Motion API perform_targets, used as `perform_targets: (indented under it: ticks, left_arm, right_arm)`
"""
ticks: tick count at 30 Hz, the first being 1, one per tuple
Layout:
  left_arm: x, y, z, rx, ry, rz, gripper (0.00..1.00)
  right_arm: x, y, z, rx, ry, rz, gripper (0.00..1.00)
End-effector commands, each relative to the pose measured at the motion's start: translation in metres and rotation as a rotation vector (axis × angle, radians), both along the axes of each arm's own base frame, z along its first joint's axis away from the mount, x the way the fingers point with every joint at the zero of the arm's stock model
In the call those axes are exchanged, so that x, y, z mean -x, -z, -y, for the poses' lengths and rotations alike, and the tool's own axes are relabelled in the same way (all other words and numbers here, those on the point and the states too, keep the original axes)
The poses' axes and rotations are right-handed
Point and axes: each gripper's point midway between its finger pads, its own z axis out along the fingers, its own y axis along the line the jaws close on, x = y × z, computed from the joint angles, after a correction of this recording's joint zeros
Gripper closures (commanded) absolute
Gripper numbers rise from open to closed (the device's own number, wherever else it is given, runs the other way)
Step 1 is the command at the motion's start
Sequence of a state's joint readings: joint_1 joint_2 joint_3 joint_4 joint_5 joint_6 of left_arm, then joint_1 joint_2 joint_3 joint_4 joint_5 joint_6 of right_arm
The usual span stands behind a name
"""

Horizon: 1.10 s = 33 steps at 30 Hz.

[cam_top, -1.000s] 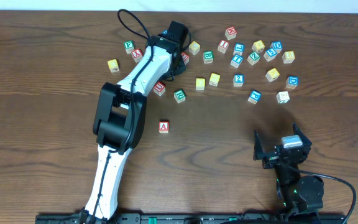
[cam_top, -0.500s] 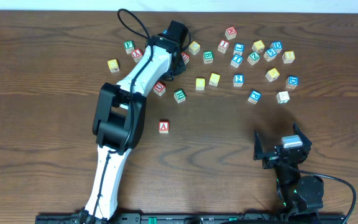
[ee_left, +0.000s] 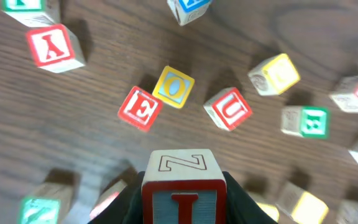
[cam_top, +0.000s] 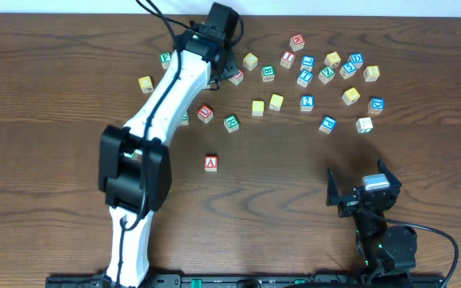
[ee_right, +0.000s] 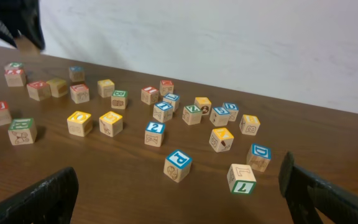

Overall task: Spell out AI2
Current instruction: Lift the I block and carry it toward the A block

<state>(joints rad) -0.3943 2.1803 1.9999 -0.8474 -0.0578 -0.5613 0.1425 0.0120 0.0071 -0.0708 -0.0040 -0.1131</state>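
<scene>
One square wooden I cube sits pinched in left jaws; right jaws spread wide

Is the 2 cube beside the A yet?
No; overhead, the 2 cube sits far from the A cube, which stands alone.
</scene>
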Motion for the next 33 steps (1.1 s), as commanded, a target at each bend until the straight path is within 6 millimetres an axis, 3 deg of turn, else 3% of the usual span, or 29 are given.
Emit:
perform_targets:
  ticks: [1,6,7,14,23,33]
  left_arm:
    - [0.011,-0.046,0.007,-0.004,0.075,0.067,0.79]
    - [0.044,-0.072,0.011,-0.047,0.170,0.043,0.81]
    - [0.051,-0.074,0.012,-0.058,0.190,0.032,0.86]
    - [0.101,-0.058,0.017,-0.161,0.320,-0.120,0.92]
    - [0.130,-0.044,0.041,-0.217,0.372,-0.162,0.92]
    - [0.156,-0.066,0.068,-0.273,0.398,-0.063,0.92]
  right_arm:
    - [0.000,0.001,0.003,-0.010,0.013,-0.002,0.01]
    - [0.000,0.001,0.003,-0.011,0.013,-0.002,0.01]
    - [0.000,0.001,0.003,-0.010,0.013,-0.002,0.01]
    - [0.000,0.001,0.003,-0.010,0.013,-0.002,0.01]
    - [0.000,0.001,0.003,-0.011,0.013,-0.002,0.01]
    - [0.000,0.001,0.003,-0.011,0.013,-0.002,0.01]
